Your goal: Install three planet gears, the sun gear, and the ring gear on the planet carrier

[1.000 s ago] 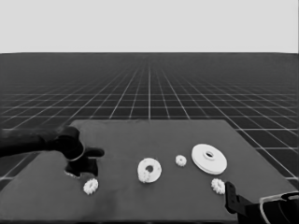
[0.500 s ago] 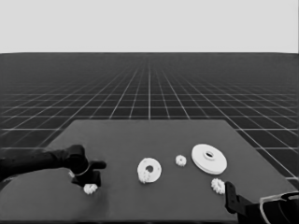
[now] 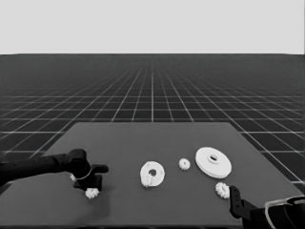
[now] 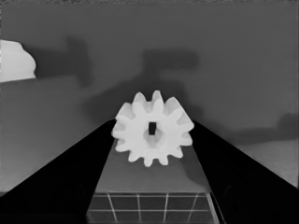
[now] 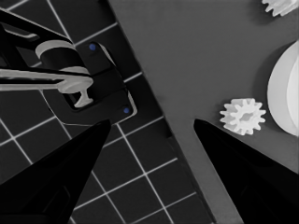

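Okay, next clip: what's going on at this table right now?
The left gripper is down at the table's left end, its fingers closed on a small gear. The smaller round part sits mid-table with what looks like a gear already on it. Another gear lies between it and the larger round part, and one more gear lies near the parked right gripper at the lower right corner.

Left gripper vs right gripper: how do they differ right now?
The left gripper is down at the table's left front, while the right gripper waits at the lower right corner. The left gripper's fingers straddle a small gear; the right gripper's fingers have only table edge and floor between them, with another small gear off to one side by the larger round part. Only the right is open.
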Tool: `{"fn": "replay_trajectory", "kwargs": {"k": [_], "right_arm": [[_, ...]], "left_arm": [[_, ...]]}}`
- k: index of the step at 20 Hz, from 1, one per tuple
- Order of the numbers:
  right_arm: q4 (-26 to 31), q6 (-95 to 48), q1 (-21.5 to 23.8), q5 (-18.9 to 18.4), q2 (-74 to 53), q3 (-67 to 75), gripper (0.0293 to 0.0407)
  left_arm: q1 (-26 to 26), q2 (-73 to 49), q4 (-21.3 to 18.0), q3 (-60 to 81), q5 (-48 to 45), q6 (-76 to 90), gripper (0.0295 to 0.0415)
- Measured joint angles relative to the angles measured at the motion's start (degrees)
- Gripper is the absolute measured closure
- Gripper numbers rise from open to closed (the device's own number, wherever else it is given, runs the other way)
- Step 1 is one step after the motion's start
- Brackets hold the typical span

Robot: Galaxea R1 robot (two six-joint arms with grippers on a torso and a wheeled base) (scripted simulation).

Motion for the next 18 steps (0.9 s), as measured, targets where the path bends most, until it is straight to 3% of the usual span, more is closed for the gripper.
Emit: {"fn": "replay_trajectory", "kwargs": {"k": [4,6,8,14,16,18], "right_arm": [[0.0,0.0,0.0,0.0,0.0,0.0,0.0315],[0.0,0.0,0.0,0.0,0.0,0.0,0.0315],[0.0,0.0,0.0,0.0,0.0,0.0,0.0315],[0.0,0.0,0.0,0.0,0.0,0.0,0.0315],[0.0,0.0,0.0,0.0,0.0,0.0,0.0315],[0.0,0.0,0.0,0.0,0.0,0.0,0.0315]], "left_arm": [[0.0,0.0,0.0,0.0,0.0,0.0,0.0398],[-8.2,-2.8,-7.3,6.4,4.6,-2.0,0.0398],[-11.8,-3.4,-10.4,7.6,5.9,-2.4,0.0398],[-13.6,-3.5,-12.1,8.0,6.6,-2.5,0.0398],[-16.4,25.2,-14.0,-12.0,10.1,-15.1,0.0398],[-16.8,39.8,-14.8,-29.6,8.9,-8.8,0.0398]]}}
